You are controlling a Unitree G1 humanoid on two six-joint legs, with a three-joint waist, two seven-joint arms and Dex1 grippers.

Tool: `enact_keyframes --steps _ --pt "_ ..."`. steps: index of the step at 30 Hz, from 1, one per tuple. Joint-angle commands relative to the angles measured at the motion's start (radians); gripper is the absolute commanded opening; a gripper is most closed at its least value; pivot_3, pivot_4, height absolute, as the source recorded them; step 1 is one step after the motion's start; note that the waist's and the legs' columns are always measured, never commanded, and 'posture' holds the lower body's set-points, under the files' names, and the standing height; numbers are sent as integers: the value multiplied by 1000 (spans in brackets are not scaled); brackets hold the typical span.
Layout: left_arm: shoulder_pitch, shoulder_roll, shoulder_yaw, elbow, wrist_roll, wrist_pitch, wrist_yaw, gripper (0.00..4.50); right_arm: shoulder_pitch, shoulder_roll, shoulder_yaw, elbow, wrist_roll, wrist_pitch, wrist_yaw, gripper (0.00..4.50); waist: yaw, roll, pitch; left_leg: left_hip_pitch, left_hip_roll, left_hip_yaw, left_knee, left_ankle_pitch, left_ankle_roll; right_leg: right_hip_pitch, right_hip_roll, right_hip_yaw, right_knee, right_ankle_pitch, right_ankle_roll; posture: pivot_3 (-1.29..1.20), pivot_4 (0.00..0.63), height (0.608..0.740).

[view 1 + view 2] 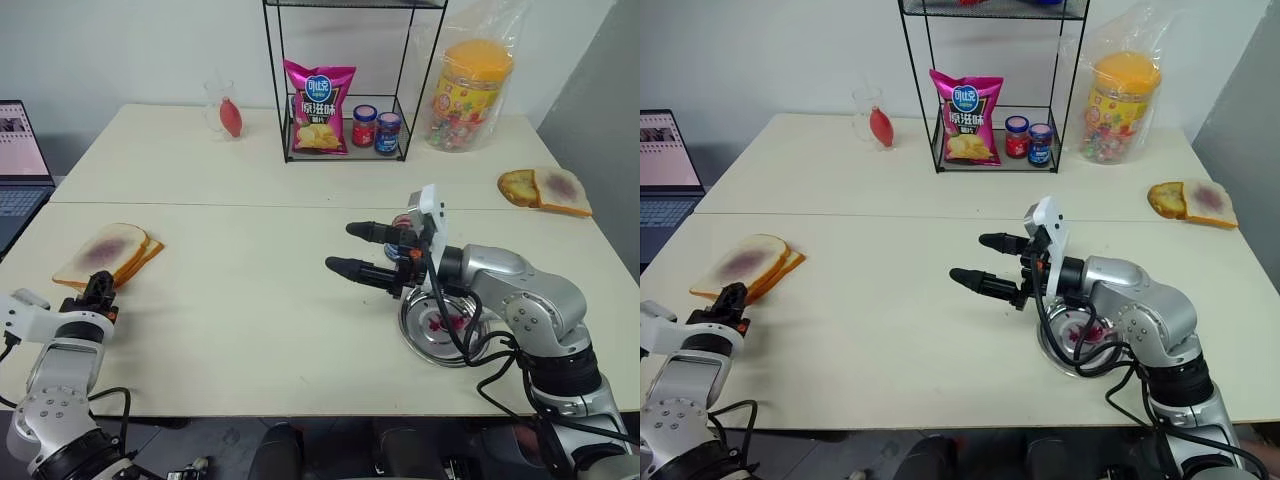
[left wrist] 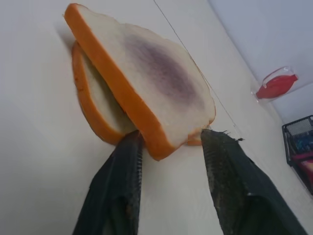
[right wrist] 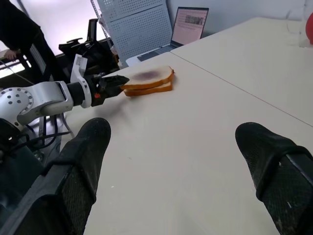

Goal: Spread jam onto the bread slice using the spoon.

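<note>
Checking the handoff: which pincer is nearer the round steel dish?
Right. The right pincer hangs just left of the steel dish; the left pincer is across the table by stacked bread.

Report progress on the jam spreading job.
Done: the top bread slice of the stack on the left carries a dull purple smear, and the steel dish holds red jam traces.
In hand: the left tool straddles that slice's corner; a firm grip is unclear. The right tool is open and empty beside the dish.
Left: probably taking up a spoon and spreading fresh jam.
</note>
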Motion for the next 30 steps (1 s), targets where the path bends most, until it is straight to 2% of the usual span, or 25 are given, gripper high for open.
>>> enact_keyframes --steps 1,5,12,15,20,24,26,30 --pt "-9 19 48 -13 -51 -43 30 945 -21 3 -28 -31 17 -3 -1 4500 0 0 0 0 0 0 0 0 0 0 0 0 0 0 0 0 150 740" --pt "-2 30 29 -2 -57 -43 27 86 -23 2 -31 -29 19 -1 -2 4500 0 0 0 0 0 0 0 0 0 0 0 0 0 0 0 0 150 740" --pt "3 72 0 4 -41 -30 -1 16 -21 -1 -46 -34 24 8 -12 4500 -1 0 0 0 0 0 0 0 0 0 0 0 0 0 0 0 150 740" --pt "35 152 -84 -41 -11 33 -76 16 -18 -3 -54 -45 30 18 -15 4500 -1 0 0 0 0 0 0 0 0 0 0 0 0 0 0 0 150 740" --pt "22 430 -252 -178 -22 184 -325 16 4 -35 -123 -109 127 101 -37 4500 1 -8 6 -1 0 -1 0 0 0 -1 0 -1 0 0 -1 0 150 740" --pt "-39 567 -332 -228 -93 282 -478 16 34 -60 -151 -149 163 133 -62 4500 -2 -4 8 0 0 1 -2 -1 -1 -1 -1 0 -1 -1 -2 0 150 740" --pt "-86 621 -377 -261 -137 331 -555 16 52 -68 -169 -163 178 143 -79 4500 -2 -4 8 0 0 3 -2 -1 -2 -2 -2 0 -1 -2 -2 0 150 740" --pt "-169 623 -415 -242 -186 374 -578 16 77 -82 -184 -184 196 148 -106 4500 -3 -3 9 -2 0 3 -2 -3 -5 -4 -2 0 -1 -4 -1 0 150 740"
